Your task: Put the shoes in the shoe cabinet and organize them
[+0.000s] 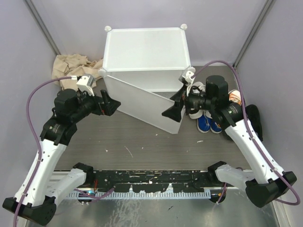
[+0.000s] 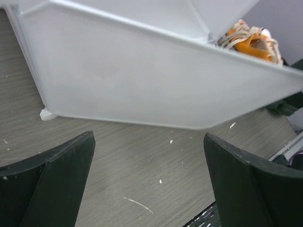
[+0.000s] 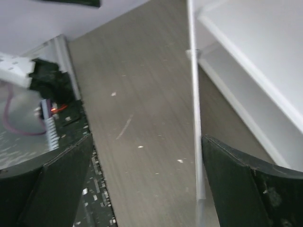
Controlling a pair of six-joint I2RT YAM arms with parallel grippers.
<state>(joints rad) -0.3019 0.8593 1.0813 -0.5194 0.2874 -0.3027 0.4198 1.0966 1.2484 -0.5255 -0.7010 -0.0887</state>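
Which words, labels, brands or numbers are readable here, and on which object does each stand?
No text is readable in any view. The shoe cabinet, its door, the orange shoe and the blue shoes show no writing; brand marks, if any, are too small.

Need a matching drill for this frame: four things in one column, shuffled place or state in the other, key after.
Column 1
1. white plastic cabinet door
2. crumpled beige cloth
3. pair of blue sneakers with white soles
4. left gripper

Column 2
A. right of the white cube cabinet
B. open, holding nothing
C. swung partly open
D. left of the cabinet

Pairs: 1-C, 2-D, 3-A, 4-B
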